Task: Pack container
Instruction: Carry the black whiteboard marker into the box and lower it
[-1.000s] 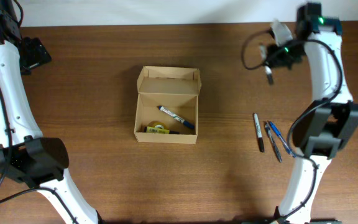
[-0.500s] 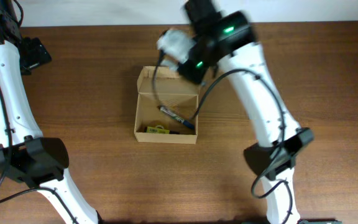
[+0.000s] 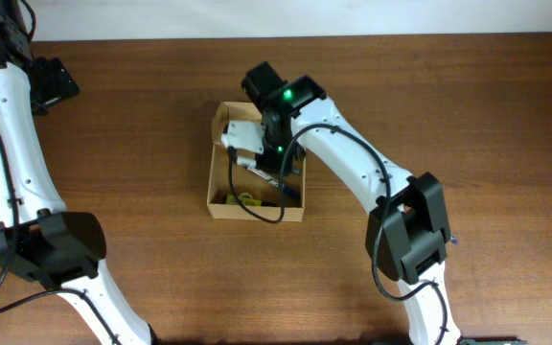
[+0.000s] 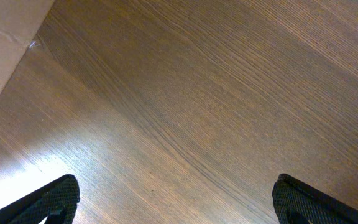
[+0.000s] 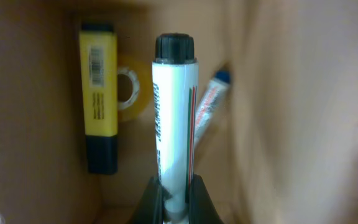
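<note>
Three items in container (image 3: 255,214): highlighter (image 5: 98,93), tape roll (image 5: 143,99), prob. blue pen (image 5: 207,109). R jaws pinch white marker (image 5: 174,112); L jaws wide open.

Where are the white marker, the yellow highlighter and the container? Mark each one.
white marker (image 5: 174,124): right wrist view, middle of barrel.
yellow highlighter (image 5: 98,87): right wrist view, yellow body.
container (image 3: 242,212): overhead view, wall nearest the robot.
</note>
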### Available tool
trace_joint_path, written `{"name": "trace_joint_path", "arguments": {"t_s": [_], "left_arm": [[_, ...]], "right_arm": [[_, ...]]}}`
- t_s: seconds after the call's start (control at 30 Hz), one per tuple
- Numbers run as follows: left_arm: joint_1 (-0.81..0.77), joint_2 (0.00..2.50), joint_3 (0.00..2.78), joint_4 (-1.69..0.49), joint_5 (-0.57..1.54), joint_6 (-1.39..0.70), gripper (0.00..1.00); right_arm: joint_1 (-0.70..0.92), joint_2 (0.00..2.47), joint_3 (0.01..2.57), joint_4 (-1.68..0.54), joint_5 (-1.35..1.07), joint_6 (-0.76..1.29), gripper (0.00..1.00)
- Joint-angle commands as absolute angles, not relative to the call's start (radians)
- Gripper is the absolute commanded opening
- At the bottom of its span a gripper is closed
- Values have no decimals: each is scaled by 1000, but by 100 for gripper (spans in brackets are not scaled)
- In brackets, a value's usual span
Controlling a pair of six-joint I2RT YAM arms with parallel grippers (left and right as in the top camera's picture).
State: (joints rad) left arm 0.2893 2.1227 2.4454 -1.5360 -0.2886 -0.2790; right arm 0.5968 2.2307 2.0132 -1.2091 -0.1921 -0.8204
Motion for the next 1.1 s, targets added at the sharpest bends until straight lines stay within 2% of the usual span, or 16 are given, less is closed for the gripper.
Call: {"name": "trace_joint_path", "arguments": {"t_s": [0.0, 0.27, 0.3, 0.37, 0.4, 0.47, 0.53, 0.67, 0.8, 0.9, 1.07], "left_arm": [[291, 2130, 2440, -1537, -292, -268, 100], [291, 2130, 2440, -1537, -292, -268, 100], [291, 2130, 2440, -1537, -292, -268, 100], [291, 2130, 2440, -1537, -292, -268, 100], [291, 2130, 2440, -1537, -292, -268, 100], [291, 2130, 2440, -1537, -292, -268, 100], [291, 2130, 2440, -1537, -292, -268, 100], [291, 2130, 2440, -1537, -292, -268, 100], [291, 2130, 2440, -1537, -292, -268, 100], [291, 2130, 2440, -1537, -292, -268, 100], [291, 2130, 2440, -1537, -292, -268, 100]], "right_arm": [[616, 2236, 1942, -1185, -206, -830, 4], [630, 2236, 1849, -1125, -206, -773, 4], [630, 2235, 1851, -1124, -205, -769, 15], [630, 2231, 1868, -1133, -200, -757, 29], [630, 2227, 1885, -1142, -198, -732, 34], [631, 2218, 1941, -1169, -198, -678, 37], [634, 2207, 2031, -1213, -198, -596, 49], [641, 2186, 2313, -1348, -193, -401, 49], [639, 2183, 2543, -1432, -51, -266, 49], [625, 2183, 2673, -1491, 52, -249, 54], [530, 2146, 2736, -1577, 69, -226, 52]]}}
